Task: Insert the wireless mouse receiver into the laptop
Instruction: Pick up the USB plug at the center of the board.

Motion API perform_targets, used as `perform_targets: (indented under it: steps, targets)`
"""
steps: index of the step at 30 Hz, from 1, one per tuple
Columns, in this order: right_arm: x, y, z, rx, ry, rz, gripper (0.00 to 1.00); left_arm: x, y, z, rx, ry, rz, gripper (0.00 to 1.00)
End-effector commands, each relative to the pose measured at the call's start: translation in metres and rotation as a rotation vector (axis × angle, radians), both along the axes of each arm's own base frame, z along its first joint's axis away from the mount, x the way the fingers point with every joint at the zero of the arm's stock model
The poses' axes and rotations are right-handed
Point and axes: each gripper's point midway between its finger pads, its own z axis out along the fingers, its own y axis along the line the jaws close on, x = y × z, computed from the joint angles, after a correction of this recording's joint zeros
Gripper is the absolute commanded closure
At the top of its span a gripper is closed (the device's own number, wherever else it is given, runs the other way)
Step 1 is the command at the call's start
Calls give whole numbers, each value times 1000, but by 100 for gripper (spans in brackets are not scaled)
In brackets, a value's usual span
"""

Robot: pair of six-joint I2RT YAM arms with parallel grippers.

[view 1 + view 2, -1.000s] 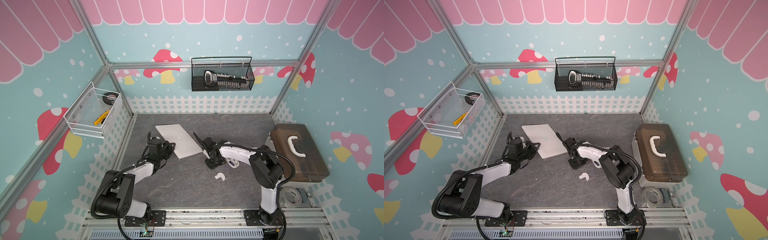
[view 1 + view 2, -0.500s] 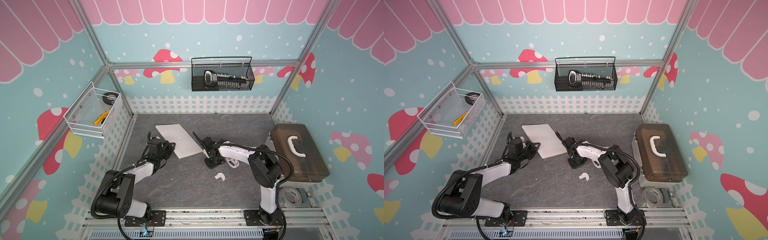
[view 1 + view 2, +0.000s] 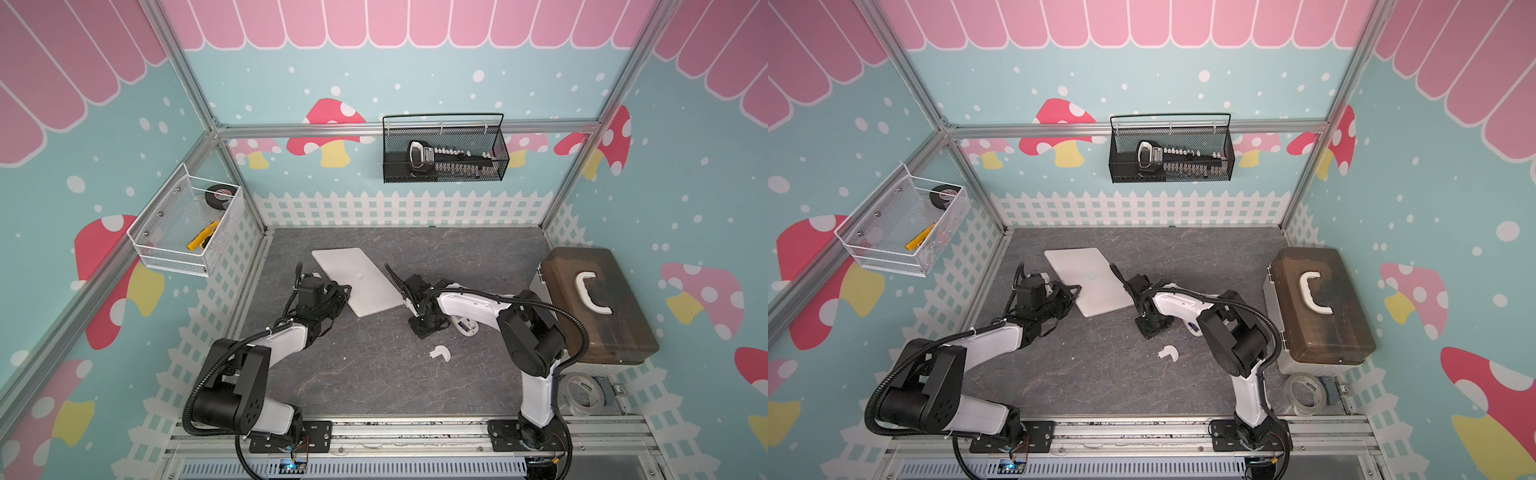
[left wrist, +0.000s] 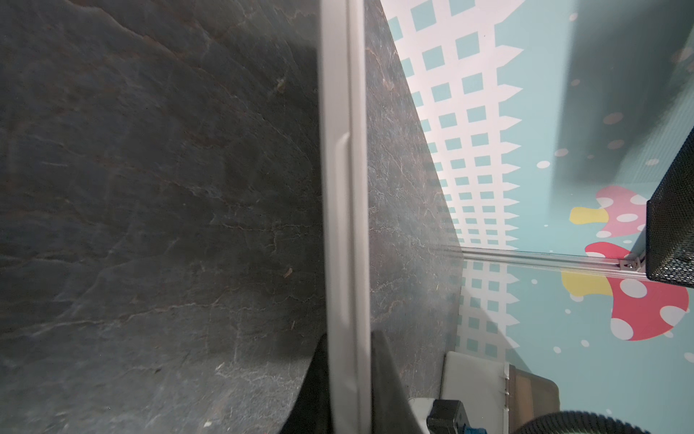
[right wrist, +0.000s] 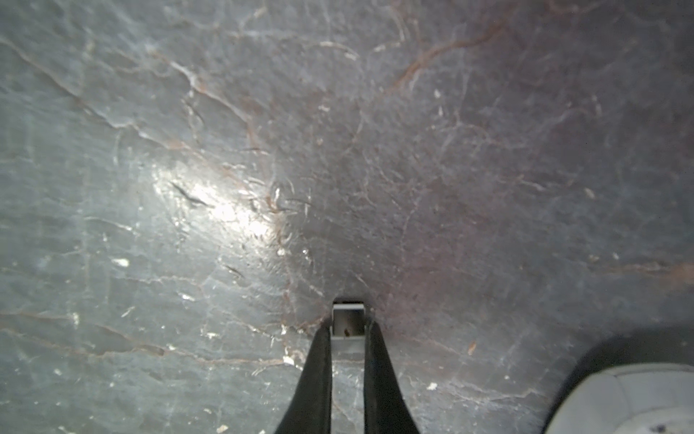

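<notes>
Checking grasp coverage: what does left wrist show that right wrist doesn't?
Left wrist only: an edge of the thin silver-white laptop pinched in the left end effector, plus a black mesh basket. Right wrist only: the tiny silvery metal receiver stub gripped by the right end effector, and part of a whitish rounded object. Both: the dark grey slate tabletop.

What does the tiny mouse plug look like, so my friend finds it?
On the grey table, right of the laptop, the right gripper points down. Pinched between its black fingers is the wireless mouse receiver: a tiny greyish stub, far smaller than the white mouse nearby.
</notes>
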Motion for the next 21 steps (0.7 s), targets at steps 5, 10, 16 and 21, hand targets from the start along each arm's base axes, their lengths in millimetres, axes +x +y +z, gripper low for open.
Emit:
perform_targets:
  steps: [5,10,16,21]
  targets:
    - [-17,26,27,257,12,181,100,12,-5,19,49,-64,-62,100]
    - [-22,42,38,432,7,213,100,9,-1,14,57,-45,-62,100]
    - [-7,53,38,523,-4,195,100,7,0,8,65,-19,-85,100]
    - [8,62,37,553,-18,187,100,8,1,4,61,-13,-86,100]
